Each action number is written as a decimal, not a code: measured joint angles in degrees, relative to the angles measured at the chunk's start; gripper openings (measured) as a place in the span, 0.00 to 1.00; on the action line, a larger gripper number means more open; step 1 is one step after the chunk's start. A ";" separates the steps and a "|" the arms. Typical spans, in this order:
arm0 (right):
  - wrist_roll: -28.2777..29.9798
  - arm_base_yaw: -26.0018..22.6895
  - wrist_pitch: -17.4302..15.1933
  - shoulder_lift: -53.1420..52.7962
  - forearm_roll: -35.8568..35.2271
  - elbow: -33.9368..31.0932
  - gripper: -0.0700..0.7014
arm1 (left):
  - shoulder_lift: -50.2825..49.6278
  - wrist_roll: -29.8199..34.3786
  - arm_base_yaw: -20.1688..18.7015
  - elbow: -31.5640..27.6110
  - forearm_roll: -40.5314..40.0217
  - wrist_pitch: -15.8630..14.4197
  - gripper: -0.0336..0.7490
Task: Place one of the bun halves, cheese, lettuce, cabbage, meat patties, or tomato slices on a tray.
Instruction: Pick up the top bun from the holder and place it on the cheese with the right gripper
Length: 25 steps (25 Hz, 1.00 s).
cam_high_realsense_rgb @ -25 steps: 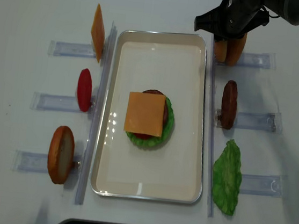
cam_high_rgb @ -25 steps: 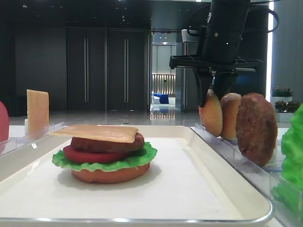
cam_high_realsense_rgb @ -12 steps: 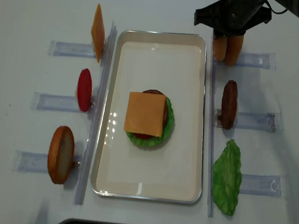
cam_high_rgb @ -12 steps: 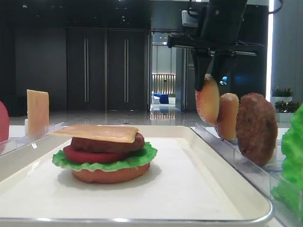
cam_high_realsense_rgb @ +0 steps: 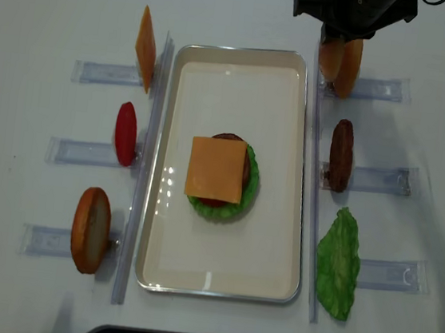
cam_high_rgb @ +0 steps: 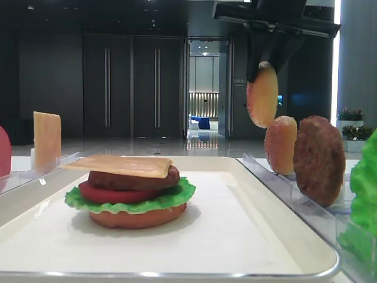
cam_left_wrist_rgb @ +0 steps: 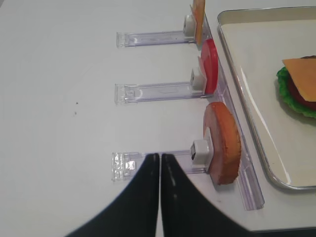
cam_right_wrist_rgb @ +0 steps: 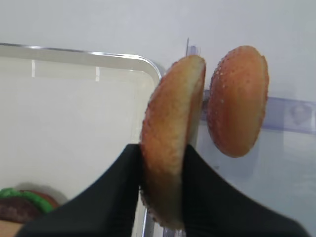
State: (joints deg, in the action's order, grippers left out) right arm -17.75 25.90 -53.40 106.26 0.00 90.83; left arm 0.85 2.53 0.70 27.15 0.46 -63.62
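My right gripper point(cam_right_wrist_rgb: 163, 150) is shut on a sesame bun top point(cam_right_wrist_rgb: 170, 133), held on edge by its upper rim. It hangs in the air above the far right rack point(cam_high_realsense_rgb: 376, 89), just beyond the tray's far right corner; from the low front view the bun top point(cam_high_rgb: 262, 97) is clear of the rack. A second bun half point(cam_right_wrist_rgb: 238, 98) still stands in that rack. The cream tray point(cam_high_realsense_rgb: 238, 96) holds a stack topped with a cheese slice point(cam_high_realsense_rgb: 217, 168) over patty, tomato, lettuce and bottom bun. My left gripper point(cam_left_wrist_rgb: 160, 155) is shut and empty, high over the table left of the tray.
Clear racks line both sides of the tray. On the left stand a cheese slice point(cam_high_realsense_rgb: 145, 48), a tomato slice point(cam_high_realsense_rgb: 126, 133) and a bottom bun point(cam_high_realsense_rgb: 91, 229). On the right are a meat patty point(cam_high_realsense_rgb: 340, 154) and a lettuce leaf point(cam_high_realsense_rgb: 338, 262).
The right gripper has risen with the bun top, lifting it out of the rack and above the bun half beside it. The left gripper has not moved.
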 joint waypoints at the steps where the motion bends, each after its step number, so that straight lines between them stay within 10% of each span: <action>1: 0.00 0.17 -1.14 -0.69 0.00 0.07 0.32 | 0.00 0.00 0.00 0.00 0.00 0.00 0.03; 9: -2.06 7.10 -8.18 -3.84 0.00 -1.65 0.32 | 0.00 0.00 0.00 0.00 0.05 0.00 0.03; 25: -11.39 19.96 11.49 -14.78 -5.65 -24.69 0.32 | 0.00 0.00 0.00 0.00 0.05 0.00 0.03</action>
State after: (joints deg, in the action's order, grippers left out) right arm -29.14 45.86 -41.91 91.48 -5.65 66.13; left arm 0.85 2.53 0.70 27.15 0.51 -63.62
